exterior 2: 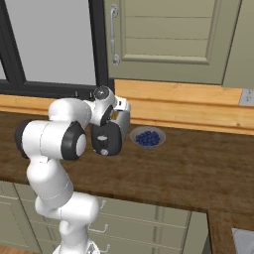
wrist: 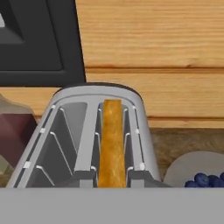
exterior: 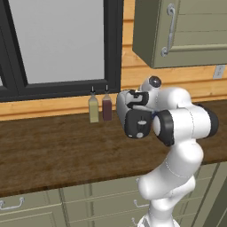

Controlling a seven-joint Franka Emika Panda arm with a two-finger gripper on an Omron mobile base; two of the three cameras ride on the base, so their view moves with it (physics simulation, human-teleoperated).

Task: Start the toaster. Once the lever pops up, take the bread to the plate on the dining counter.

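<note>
At the centre of the left base frame, the toaster [exterior: 133, 116] stands on the dark wood tabletop [exterior: 53, 150] beneath a window [exterior: 57, 40], beside two bottles [exterior: 99, 106]. The gripper [wrist: 112, 177] pinches the bread [wrist: 111, 140] in the right slot. A blueberry bowl [exterior 2: 147, 137] sits nearby.
</note>
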